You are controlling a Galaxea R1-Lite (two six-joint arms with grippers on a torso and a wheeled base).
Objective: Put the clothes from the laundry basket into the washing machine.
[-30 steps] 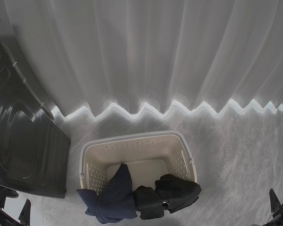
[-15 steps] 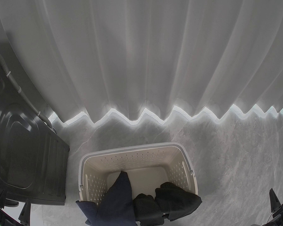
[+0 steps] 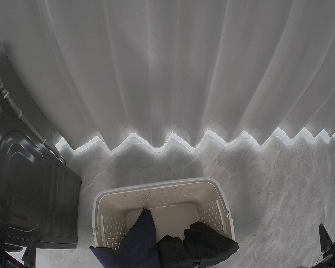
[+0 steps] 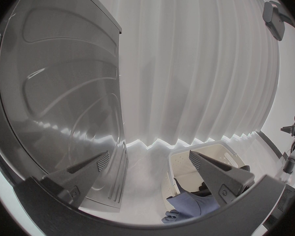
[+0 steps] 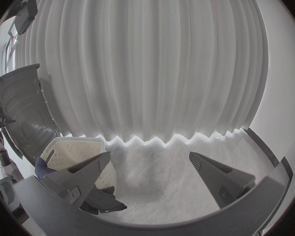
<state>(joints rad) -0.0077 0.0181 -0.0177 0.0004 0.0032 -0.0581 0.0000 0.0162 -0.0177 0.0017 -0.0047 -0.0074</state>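
Laundry basket (image 3: 156, 197) lies crosswise; clothes (image 3: 139, 239) drape its near rim; left claw (image 4: 148, 156), right claw (image 5: 149, 156) gape empty.

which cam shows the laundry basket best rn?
Head view: the laundry basket is seen from above, rim and inside clear, near edge cropped. In the left wrist view it is partly blocked; same in the right wrist view.

Looking down at a grey, veined floor (image 3: 279, 190) carrying a cream, perforated laundry basket (image 3: 156, 198) standing near the middle and a dark washing machine (image 3: 26, 190) sitting near it on the robot's left, separated by a strip of bare floor, with a white curtain (image 3: 175, 75) hanging down toward the floor behind both.
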